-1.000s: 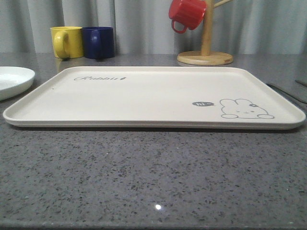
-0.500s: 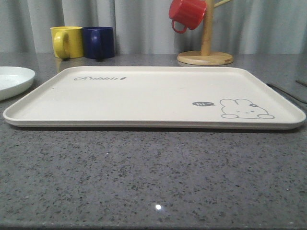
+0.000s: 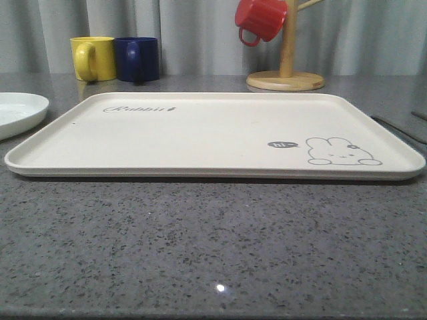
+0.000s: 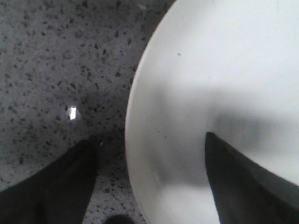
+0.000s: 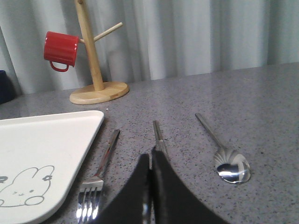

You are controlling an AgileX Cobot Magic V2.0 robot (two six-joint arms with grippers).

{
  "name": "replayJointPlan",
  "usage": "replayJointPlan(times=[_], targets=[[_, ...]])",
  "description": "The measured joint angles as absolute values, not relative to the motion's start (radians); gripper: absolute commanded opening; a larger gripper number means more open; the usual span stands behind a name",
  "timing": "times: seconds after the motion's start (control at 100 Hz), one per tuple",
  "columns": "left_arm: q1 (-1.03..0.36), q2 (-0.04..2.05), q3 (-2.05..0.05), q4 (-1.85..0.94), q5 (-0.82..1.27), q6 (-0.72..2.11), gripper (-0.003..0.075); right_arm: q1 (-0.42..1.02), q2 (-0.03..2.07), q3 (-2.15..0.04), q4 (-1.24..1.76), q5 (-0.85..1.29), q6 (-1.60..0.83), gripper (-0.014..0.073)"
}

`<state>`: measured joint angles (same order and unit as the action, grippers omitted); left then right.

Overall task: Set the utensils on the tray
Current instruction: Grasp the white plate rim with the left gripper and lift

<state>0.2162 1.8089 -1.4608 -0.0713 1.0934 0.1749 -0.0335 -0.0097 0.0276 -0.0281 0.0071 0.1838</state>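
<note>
Beside the bare tray [image 5: 42, 154], fork [image 5: 96, 189], chopsticks [image 5: 159, 135], spoon [image 5: 229, 165].

One cream rabbit tray [image 3: 200, 133], one white plate [image 3: 20, 110], three mugs: one yellow [image 3: 93, 58], one dark blue [image 3: 137, 59], one red [image 3: 260, 19], one wooden mug tree [image 3: 287, 67], one fork [image 5: 100, 175], one pair of chopsticks [image 5: 159, 135], one spoon [image 5: 224, 156]

The speckled grey stone countertop [image 3: 213, 247] carries a large cream rectangular tray with a rabbit drawing [image 3: 200, 133]. Just ahead of the right gripper [image 5: 150, 161] lie silver metal chopsticks [image 5: 159, 134], flanked by a silver four-tined fork [image 5: 100, 179] and oval-bowled spoon [image 5: 229, 163]. A round white plate [image 4: 210, 70] sits partly under the left gripper [image 4: 152, 140]. Beyond stand a yellow mug [image 3: 92, 59], dark blue mug [image 3: 137, 59] and wooden mug tree [image 3: 285, 70].
</note>
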Motion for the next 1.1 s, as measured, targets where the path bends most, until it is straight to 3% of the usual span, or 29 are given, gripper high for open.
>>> replayJointPlan(times=[0.12, 0.3, 0.68, 1.1], targets=[[0.216, 1.816, -1.469, -0.074, 1.091, 0.175, 0.0338, -0.034, -0.010, 0.028, -0.028, 0.007, 0.184, -0.0076], [0.216, 1.818, -1.471, -0.082, 1.085, 0.188, -0.0019, -0.034, -0.010, 0.028, -0.028, 0.007, 0.184, -0.0076], [0.247, 1.826, -1.503, -0.116, 1.108, 0.230, -0.0017, -0.034, -0.010, 0.028, -0.028, 0.007, 0.184, -0.0076], [0.340, 1.733, -1.586, -0.342, 1.194, 0.388, -0.0018, -0.034, -0.010, 0.028, -0.028, 0.007, 0.184, -0.0076]])
